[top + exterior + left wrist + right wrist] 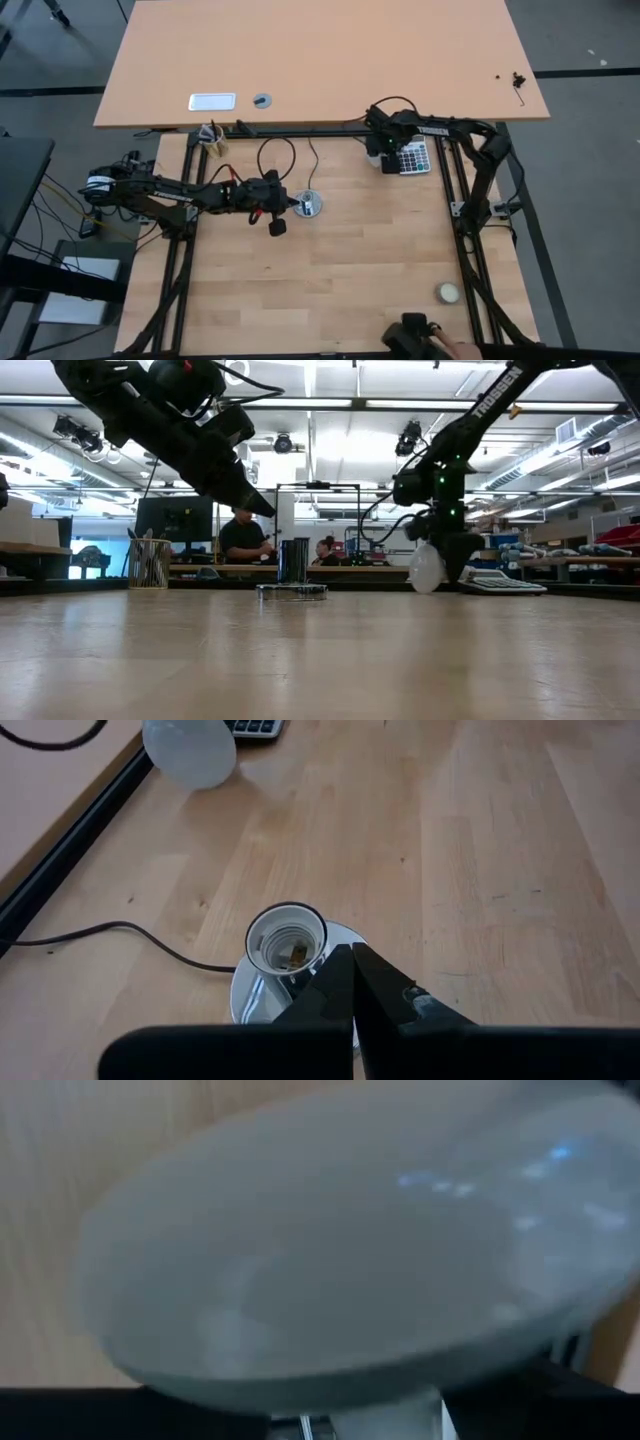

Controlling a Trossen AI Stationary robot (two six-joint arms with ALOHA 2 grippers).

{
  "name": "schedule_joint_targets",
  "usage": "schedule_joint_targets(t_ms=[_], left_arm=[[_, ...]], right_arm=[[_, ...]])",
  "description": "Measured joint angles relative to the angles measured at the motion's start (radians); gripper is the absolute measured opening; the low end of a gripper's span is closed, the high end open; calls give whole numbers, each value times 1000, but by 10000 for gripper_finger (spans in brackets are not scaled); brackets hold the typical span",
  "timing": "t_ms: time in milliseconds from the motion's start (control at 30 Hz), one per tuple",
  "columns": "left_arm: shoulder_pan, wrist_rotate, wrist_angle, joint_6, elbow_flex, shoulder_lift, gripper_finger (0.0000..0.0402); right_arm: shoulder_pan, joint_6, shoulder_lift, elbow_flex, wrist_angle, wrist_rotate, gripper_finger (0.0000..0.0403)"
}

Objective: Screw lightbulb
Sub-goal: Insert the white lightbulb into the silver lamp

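Right gripper [388, 160], jaws wide round lightbulb [425, 568] at table's 1 o'clock by calculator [413, 157], could drop it w/o firmer closure.

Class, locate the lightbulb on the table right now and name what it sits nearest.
In the high view the lightbulb is at the table's far right, under the right gripper, beside the calculator; the socket sits apart, nearer the middle.

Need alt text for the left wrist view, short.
The left end effector, fingers shut, points at an empty lamp socket on a round base with a thin black cord on the wooden table. The lightbulb is farther off, beside a calculator.
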Motion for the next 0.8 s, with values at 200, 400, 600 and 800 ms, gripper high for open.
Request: schedule_joint_targets(t_ms=[200, 400, 600, 800], left_arm=[[0, -1, 3, 0, 0, 0, 1], [0, -15, 35, 0, 0, 0, 1], [1, -39, 97, 2, 0, 0, 1], [2, -39, 136, 21, 0, -1, 1]], right_arm=[[43, 29, -18, 0, 47, -51, 186], [80, 142, -96, 0, 106, -241, 167], [132, 301, -173, 0, 220, -470, 164], [240, 447, -212, 0, 430, -640, 161]])
